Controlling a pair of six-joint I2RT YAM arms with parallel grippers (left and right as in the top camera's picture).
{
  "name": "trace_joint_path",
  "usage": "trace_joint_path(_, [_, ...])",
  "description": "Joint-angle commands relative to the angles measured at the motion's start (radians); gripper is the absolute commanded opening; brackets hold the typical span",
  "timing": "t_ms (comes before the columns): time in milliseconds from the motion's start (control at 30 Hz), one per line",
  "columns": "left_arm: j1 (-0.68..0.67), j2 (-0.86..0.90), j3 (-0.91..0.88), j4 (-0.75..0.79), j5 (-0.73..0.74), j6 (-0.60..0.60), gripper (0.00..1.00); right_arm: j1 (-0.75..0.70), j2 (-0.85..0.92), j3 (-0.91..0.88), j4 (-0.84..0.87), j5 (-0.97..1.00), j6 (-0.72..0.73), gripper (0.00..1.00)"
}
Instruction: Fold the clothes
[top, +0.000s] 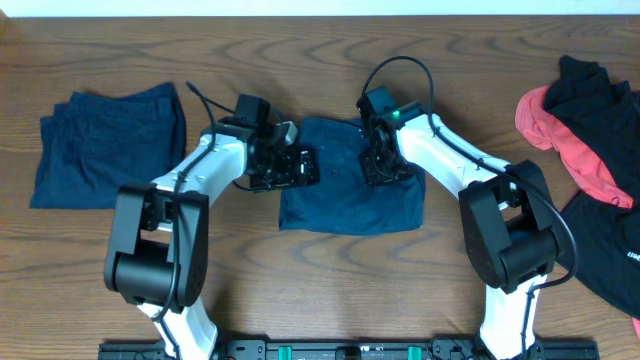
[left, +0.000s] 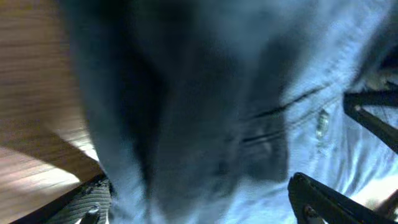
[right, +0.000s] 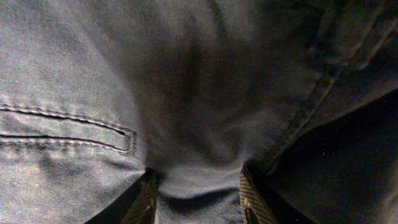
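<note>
Shorts (top: 350, 200) of dark navy lie on the desk (top: 330, 290) between both hands. Right hand (top: 381, 168) rests part open on the cloth, pinching nothing. Left hand (top: 297, 168), at the edge beside it, stands open and holds nothing. To fold well, I think it should take that edge firmly, then both lift together. Long axis seems to run from hand to hand, with the button (left: 321, 122) end toward the left one.
</note>
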Motion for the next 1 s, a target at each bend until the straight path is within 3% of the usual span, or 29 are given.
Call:
trace_joint_path(0, [-0.044,0.043,-0.008,-0.005,0.031,0.046,0.88,-0.014,-0.003,-0.019,0.001,0.051,-0.010,0.43])
trace_joint_path(67, [-0.062,0.043,-0.007,-0.001,0.030,0.060,0.78,-0.014,-0.003,-0.019,-0.003,0.051,-0.010,0.43])
trace_joint_path(200, [-0.066,0.042,-0.007,0.010,-0.005,0.058,0.36,-0.014,-0.003,-0.019,-0.015,0.051,-0.010,0.42])
trace_joint_path(367, [-0.057,0.016,-0.003,-0.048,-0.180,0.058,0.08,-0.014,-0.005,-0.014,-0.023,0.051,-0.010,0.42])
trace_joint_path(700, [0.073,-0.185,0.062,-0.312,-0.633,0.061,0.06,-0.043,-0.117,0.138,-0.166,0.051,-0.010,0.42])
trace_joint_path(867, [0.174,-0.334,0.101,-0.333,-0.666,0.206,0.06,-0.069,-0.202,0.144,-0.169,0.052,-0.010,0.45])
trace_joint_path(967, [0.220,-0.419,0.109,-0.300,-0.764,0.251,0.06,-0.080,-0.215,0.144,-0.177,0.051,-0.010,0.45])
